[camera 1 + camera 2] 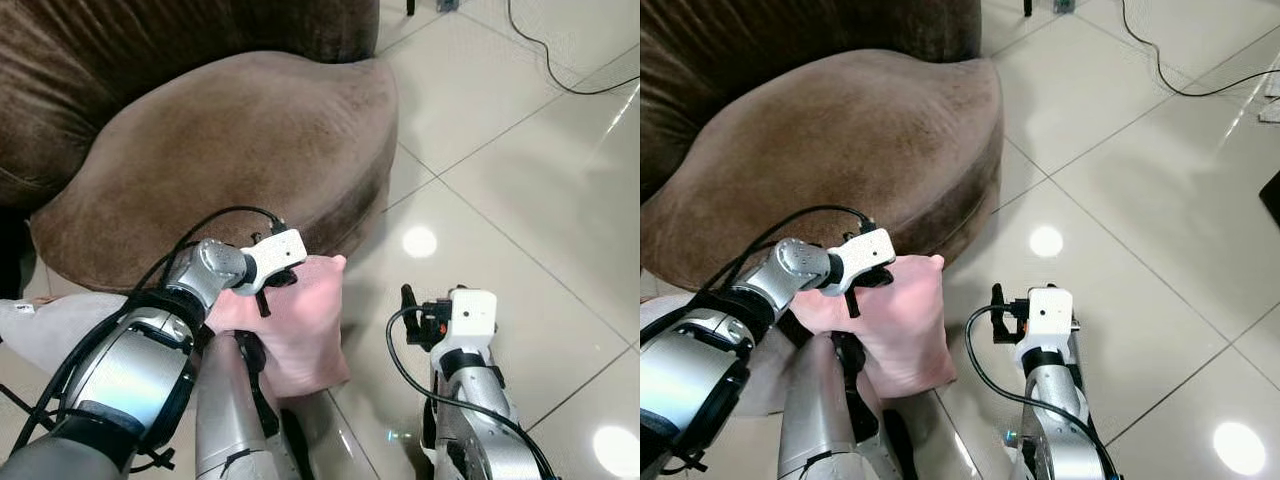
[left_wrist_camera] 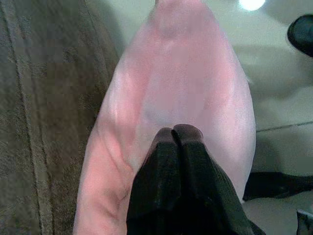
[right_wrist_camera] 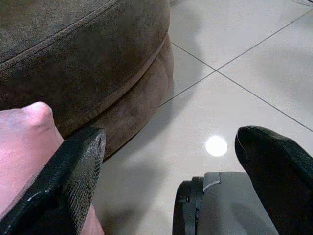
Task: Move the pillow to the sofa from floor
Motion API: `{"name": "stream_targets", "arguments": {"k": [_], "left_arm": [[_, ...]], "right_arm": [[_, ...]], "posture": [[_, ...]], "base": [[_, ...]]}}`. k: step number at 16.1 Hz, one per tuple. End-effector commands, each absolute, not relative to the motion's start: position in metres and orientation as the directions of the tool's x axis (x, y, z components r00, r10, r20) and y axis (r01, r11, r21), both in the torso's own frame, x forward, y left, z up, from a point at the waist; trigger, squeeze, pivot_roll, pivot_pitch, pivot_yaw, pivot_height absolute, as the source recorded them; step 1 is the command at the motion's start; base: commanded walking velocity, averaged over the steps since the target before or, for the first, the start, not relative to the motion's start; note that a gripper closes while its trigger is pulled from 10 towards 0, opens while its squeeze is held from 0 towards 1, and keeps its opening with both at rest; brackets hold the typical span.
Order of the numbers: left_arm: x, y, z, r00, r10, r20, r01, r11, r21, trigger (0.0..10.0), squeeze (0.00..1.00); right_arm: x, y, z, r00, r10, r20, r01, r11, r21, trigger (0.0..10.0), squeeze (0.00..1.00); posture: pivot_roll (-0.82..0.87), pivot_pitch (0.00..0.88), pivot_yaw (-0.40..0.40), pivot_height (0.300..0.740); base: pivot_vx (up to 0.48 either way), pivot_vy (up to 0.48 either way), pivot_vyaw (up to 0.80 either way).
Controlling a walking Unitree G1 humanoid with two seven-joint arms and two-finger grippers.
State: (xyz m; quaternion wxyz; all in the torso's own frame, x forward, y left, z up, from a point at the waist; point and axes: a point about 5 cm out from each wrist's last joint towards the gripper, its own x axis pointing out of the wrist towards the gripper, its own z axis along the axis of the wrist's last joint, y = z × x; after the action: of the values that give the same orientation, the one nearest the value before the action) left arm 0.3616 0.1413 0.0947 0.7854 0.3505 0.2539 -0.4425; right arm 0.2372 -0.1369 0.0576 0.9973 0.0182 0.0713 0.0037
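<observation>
The pink pillow (image 1: 305, 325) hangs just in front of the brown sofa (image 1: 240, 140), near the sofa's front edge and above the tiled floor. My left gripper (image 2: 178, 133) is shut on the pillow's near edge; its white wrist shows over the pillow's top left corner in the eye views. My right gripper (image 3: 171, 139) stands open to the right of the pillow, low over the floor, with nothing between its fingers. It points toward the sofa's rounded corner, and the pillow's edge (image 3: 24, 147) lies beside one finger.
A pale cushion or cloth (image 1: 40, 330) lies at the lower left beside the sofa. A black cable (image 1: 560, 70) runs over the glossy tiles at the far right. Open floor (image 1: 520, 200) stretches right of the sofa.
</observation>
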Motion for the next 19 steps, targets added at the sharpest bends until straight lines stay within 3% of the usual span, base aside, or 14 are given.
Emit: {"name": "stream_targets", "arguments": {"k": [1, 8, 9, 10, 17, 19], "left_arm": [[0.357, 0.148, 0.085, 0.466, -0.483, -0.741, 0.879, 0.351, 0.324, 0.0, 0.00], [0.359, 0.149, 0.087, 0.507, -0.472, -0.721, 0.854, 0.391, 0.344, 0.1, 0.00], [0.361, 0.148, 0.090, 0.517, -0.479, -0.710, 0.848, 0.401, 0.347, 10.0, 0.00], [0.362, 0.147, 0.093, 0.512, -0.500, -0.698, 0.851, 0.403, 0.336, 10.0, 1.00], [0.365, 0.149, 0.098, 0.529, -0.493, -0.691, 0.842, 0.408, 0.353, 10.0, 1.00], [0.374, 0.139, 0.115, 0.549, -0.535, -0.642, 0.832, 0.420, 0.362, 10.0, 1.00]], "right_arm": [[0.201, -0.139, 0.005, 0.906, -0.025, -0.423, 0.044, 0.998, 0.035, 10.0, 0.00], [0.196, -0.137, 0.007, 0.901, -0.033, -0.433, 0.056, 0.998, 0.040, 10.0, 0.00], [0.197, -0.136, 0.006, 0.900, -0.032, -0.435, 0.055, 0.998, 0.040, 10.0, 0.00], [0.198, -0.136, 0.006, 0.900, -0.030, -0.435, 0.053, 0.998, 0.041, 10.0, 0.00], [0.202, -0.135, 0.006, 0.899, -0.024, -0.437, 0.047, 0.998, 0.042, 10.0, 0.00], [0.205, -0.135, 0.006, 0.901, -0.024, -0.434, 0.046, 0.998, 0.040, 10.0, 0.00]], "posture": [[-0.27, 0.327, 0.273, 0.450], [-0.27, 0.335, 0.282, 0.450], [-0.26, 0.332, 0.281, 0.450], [-0.26, 0.330, 0.280, 0.450], [-0.25, 0.315, 0.281, 0.450], [-0.26, 0.306, 0.280, 0.450]], "base": [[0.000, 0.000, 0.00], [0.000, 0.000, 0.00], [0.000, 0.000, 0.00], [0.000, 0.000, 0.00], [0.000, 0.000, 0.00], [0.000, 0.000, 0.00]]}}
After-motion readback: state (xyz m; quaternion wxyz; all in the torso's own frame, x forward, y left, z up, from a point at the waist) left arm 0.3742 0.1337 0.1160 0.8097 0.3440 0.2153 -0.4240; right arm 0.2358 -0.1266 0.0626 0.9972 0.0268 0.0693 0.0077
